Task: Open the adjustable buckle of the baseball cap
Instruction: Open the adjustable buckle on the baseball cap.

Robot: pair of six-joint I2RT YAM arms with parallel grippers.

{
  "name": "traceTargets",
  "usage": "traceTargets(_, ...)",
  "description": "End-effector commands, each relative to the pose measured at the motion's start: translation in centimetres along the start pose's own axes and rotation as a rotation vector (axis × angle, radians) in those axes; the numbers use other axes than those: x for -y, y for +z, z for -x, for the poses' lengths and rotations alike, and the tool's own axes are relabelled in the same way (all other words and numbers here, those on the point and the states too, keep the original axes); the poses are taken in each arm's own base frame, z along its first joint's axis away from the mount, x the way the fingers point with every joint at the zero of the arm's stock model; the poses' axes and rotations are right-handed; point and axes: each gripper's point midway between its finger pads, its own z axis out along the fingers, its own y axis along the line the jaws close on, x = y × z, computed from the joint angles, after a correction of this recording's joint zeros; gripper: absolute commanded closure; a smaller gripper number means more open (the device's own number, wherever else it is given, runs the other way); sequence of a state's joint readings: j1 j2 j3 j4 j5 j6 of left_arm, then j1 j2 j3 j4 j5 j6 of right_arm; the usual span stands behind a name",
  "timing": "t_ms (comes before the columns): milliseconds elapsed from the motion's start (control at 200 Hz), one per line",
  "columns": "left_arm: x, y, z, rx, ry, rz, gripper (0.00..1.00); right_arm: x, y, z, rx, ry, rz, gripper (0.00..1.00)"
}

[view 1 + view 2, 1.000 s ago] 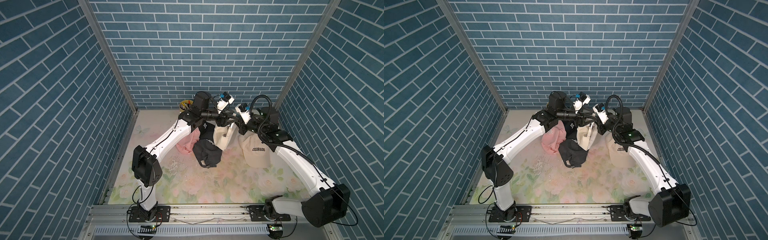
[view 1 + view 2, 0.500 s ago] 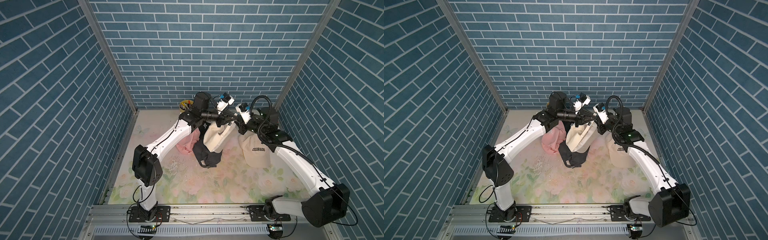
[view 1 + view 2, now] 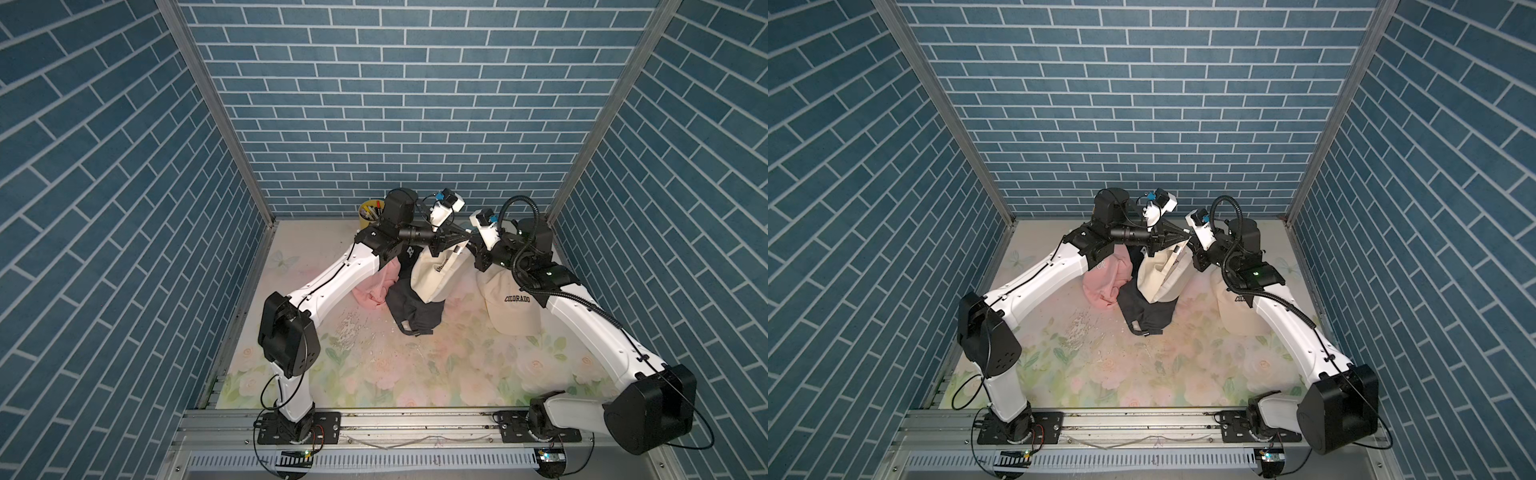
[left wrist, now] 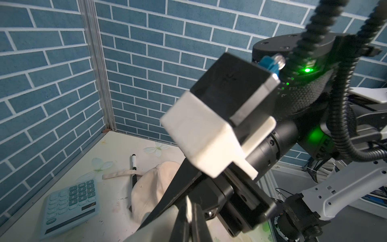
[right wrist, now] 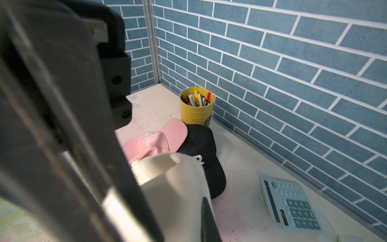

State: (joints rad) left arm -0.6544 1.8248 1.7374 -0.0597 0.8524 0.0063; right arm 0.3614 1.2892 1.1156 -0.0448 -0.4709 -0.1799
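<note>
Both arms are meeting over the back of the desk (image 3: 415,374), and the cream cap (image 3: 434,270) is hanging in the air from the spot where the two hands come together, above a black cap (image 3: 409,309) and beside a pink cap (image 3: 374,286).

The left hand (image 4: 190,222) is pressed together, its fingers (image 4: 181,225) pinching a thin pale strip (image 4: 189,206). This is probably the cap's strap, though I cannot tell for certain. The right hand (image 3: 471,248) is also pressed together, apparently pinching the cap's back edge just beside the left; its exact hold is hidden in every view.

The lifting and the two-handed grip are looking done. The buckle itself is not showing in any view, being covered by the hands and the folded cloth, so whether it is open cannot be told. By my reading, the opening itself is not yet done: the strap needs drawing out through the buckle while the other hand is steadying the cap.

A second cream cap (image 3: 513,307), lettered COLORADO, is lying on the desk under the right arm.
</note>
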Motion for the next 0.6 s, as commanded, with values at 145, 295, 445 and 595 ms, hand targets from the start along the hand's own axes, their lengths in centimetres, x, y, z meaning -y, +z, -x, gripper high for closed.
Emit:
traceTargets(145, 1.3, -1.8, 2.5, 0.086, 0.045, 0.022, 1.0, 2.5, -0.5, 0.4, 0.072, 0.089, -0.069, 1.0)
traceTargets(295, 1.6, -2.3, 2.7, 0.092, 0.048, 0.036, 1.0, 5.1, -0.4, -1.1, 0.024, 0.208, -0.14, 1.0)
traceTargets(445, 1.8, -3.0, 3.1, 0.114, 0.06, 0.059, 1.0, 5.2, 0.0, -1.7, 0.001, 0.251, -0.139, 1.0)
traceTargets(595, 1.4, -3.1, 3.1, 0.118, 0.059, 0.088, 0.99, 5.2, -0.1, -0.8, 0.015, 0.278, -0.127, 1.0)
